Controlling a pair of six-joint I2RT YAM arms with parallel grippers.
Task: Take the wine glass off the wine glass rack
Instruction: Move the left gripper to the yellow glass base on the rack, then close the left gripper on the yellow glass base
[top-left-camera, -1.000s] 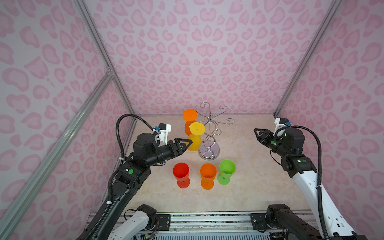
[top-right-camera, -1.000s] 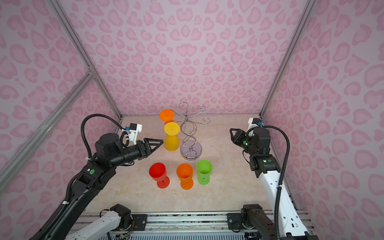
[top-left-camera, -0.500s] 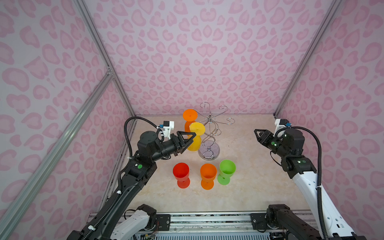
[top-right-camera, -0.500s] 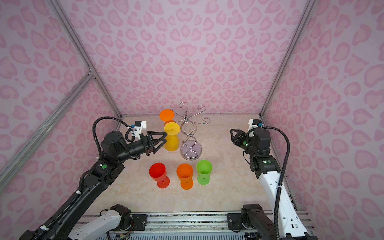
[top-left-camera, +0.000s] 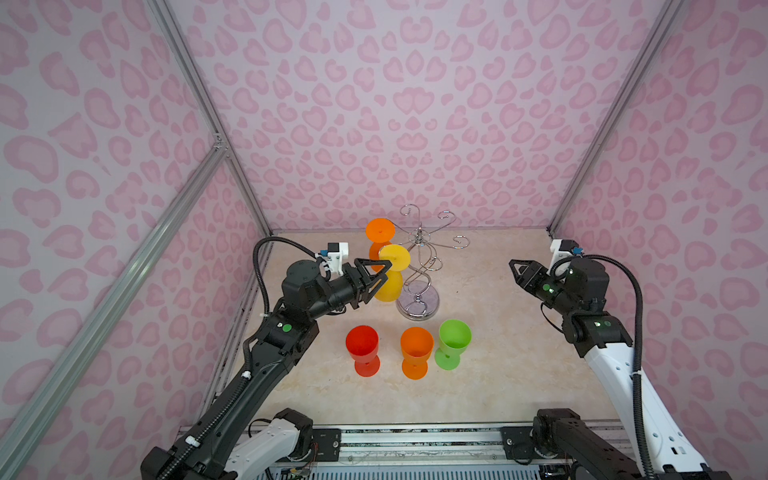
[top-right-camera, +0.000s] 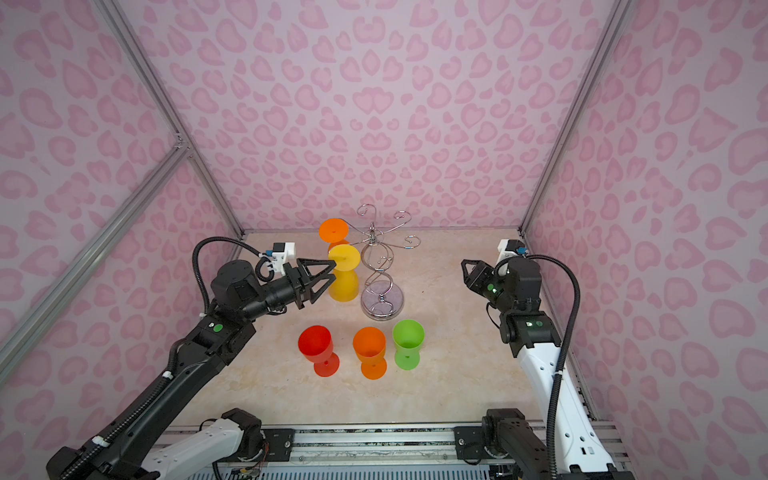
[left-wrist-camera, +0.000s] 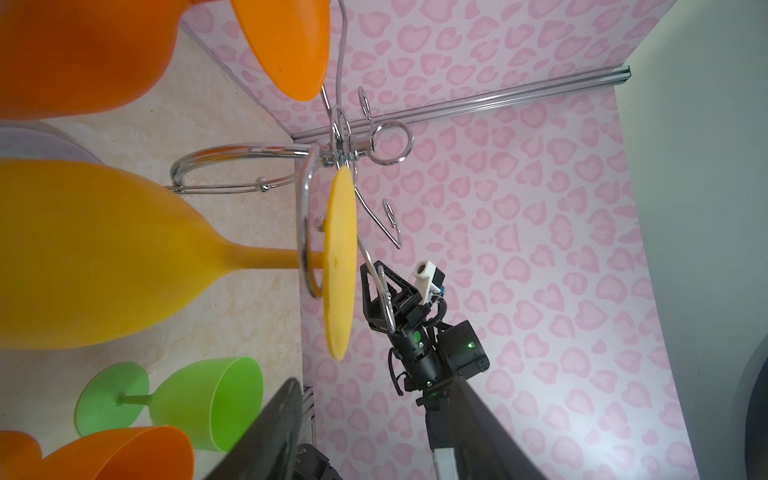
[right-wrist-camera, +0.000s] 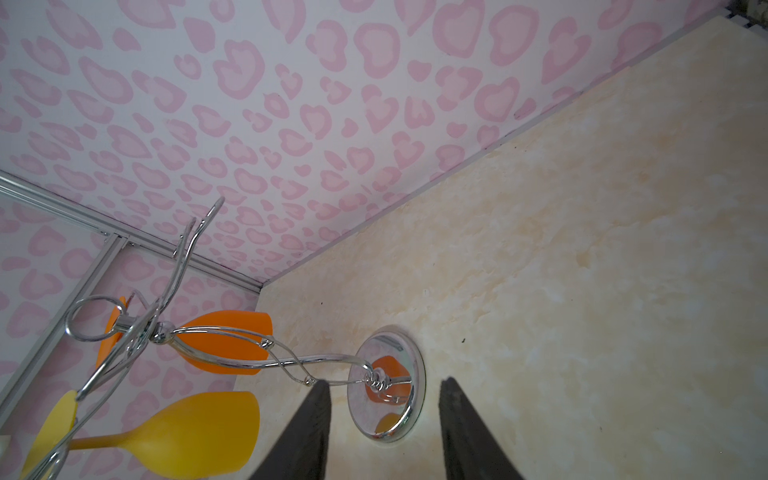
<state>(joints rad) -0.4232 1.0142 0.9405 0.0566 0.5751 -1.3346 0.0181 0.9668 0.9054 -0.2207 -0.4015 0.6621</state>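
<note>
Three glasses (top-left-camera: 417, 351) stand off the rack (top-left-camera: 419, 270), near the front edge of the worktop (top-left-camera: 498, 374); two hang. Left gripper (top-left-camera: 382, 278), jaws apart, flanks the yellow glass (top-left-camera: 394, 287), apparently ungripped. Right gripper (top-left-camera: 514, 272) part-open, empty.

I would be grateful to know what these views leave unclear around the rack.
- Contact between left gripper and the yellow glass: they overlap in both top views; the left wrist view shows the fingers only as dark blurs.
- Hanging orange glass: bowl mostly behind the yellow glass in a top view, cropped in the left wrist view.
- Its hook on the wine glass rack: under its foot in top views.
</note>
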